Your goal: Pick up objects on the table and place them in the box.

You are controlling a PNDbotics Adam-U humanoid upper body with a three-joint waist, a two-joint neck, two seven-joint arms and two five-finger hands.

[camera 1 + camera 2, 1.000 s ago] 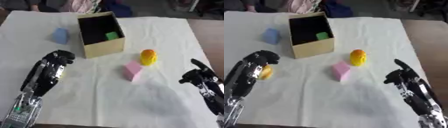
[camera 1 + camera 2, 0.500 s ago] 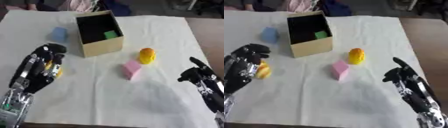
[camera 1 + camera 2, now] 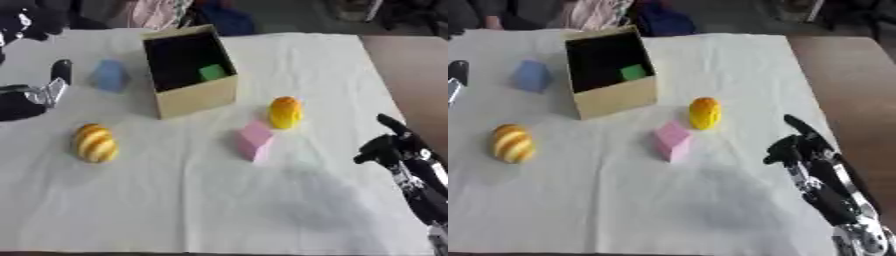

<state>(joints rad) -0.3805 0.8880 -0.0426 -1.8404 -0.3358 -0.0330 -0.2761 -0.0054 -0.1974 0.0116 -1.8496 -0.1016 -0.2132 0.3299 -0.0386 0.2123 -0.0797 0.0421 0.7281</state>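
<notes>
Tan box [image 3: 198,95], green cube [image 3: 212,72], pink block [image 3: 255,140], orange-and-cream striped egg [image 3: 94,143].

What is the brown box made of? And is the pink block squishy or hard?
The box looks like cardboard: tan, matte, thin flat walls with a dark open inside. The pink block has a dull, even surface with no shine and softly blurred edges, which could mean foam or painted wood; the look alone cannot settle whether it is squishy.

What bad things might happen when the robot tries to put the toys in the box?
The orange egg and striped egg are rounded, so either might roll off across the cloth if a hand nudges it. The pink block sits right by the orange egg and could get bumped. The box sits flat but may shift if bumped.
</notes>
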